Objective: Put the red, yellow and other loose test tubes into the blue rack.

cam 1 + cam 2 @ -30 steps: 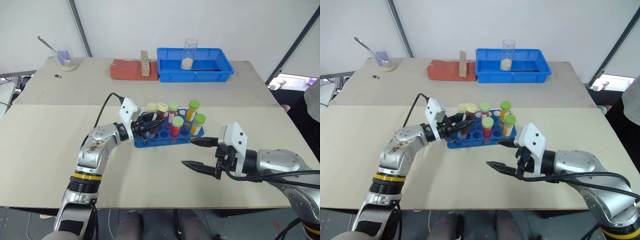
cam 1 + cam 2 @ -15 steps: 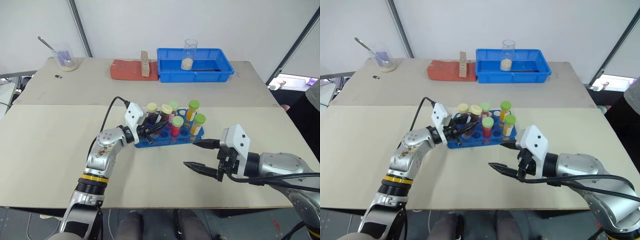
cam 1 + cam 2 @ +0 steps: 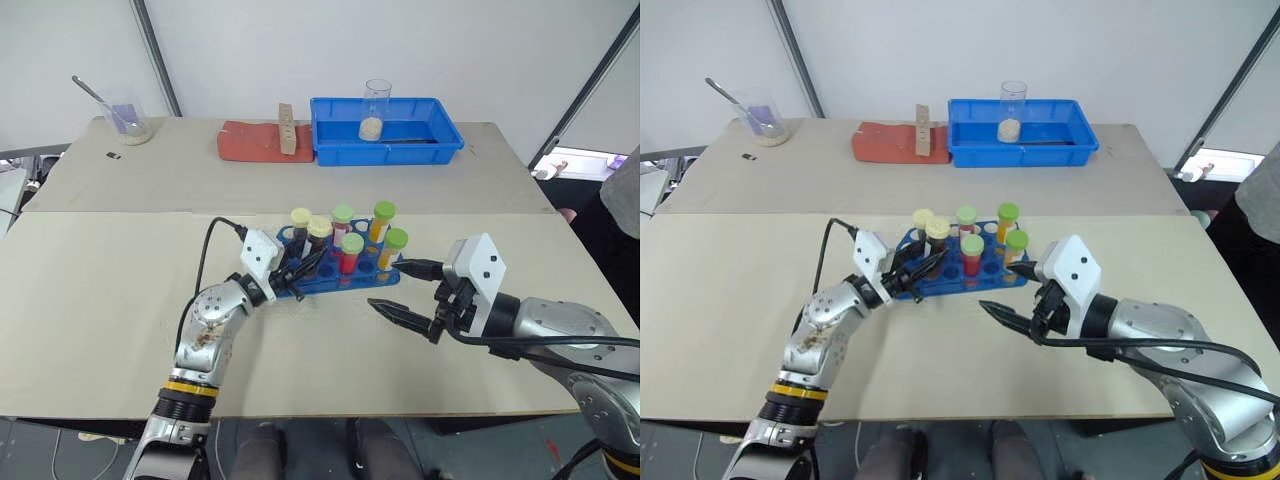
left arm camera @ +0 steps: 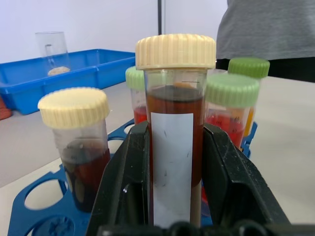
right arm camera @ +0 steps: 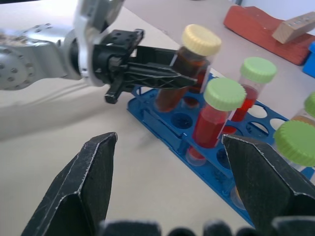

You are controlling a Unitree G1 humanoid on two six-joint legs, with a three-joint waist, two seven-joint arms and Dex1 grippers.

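Observation:
The blue rack [image 3: 332,284] stands mid-table with several capped tubes upright in its holes, among them a red one with a green cap [image 3: 350,254] and a yellow-orange one [image 3: 384,222]. My left gripper [image 3: 305,268] is shut on a dark red-brown tube with a pale-yellow cap [image 3: 318,240], held slightly tilted over the rack's near-left corner. Its lower end is down at the hole grid; I cannot tell whether it is seated. In the left wrist view this tube [image 4: 172,142] sits between both fingers [image 4: 123,187]. My right gripper [image 3: 388,285] hangs open just right of the rack, holding nothing.
At the back stand a blue bin [image 3: 440,140] holding a clear beaker [image 3: 377,105], a red block [image 3: 245,142] with a wooden piece [image 3: 287,129], and a glass with a spoon [image 3: 128,115]. A person [image 3: 626,188] stands at the table's right edge.
My left gripper has lowered the pale-yellow-capped tube toward the rack and brought it more upright. The right gripper has stayed open beside the rack.

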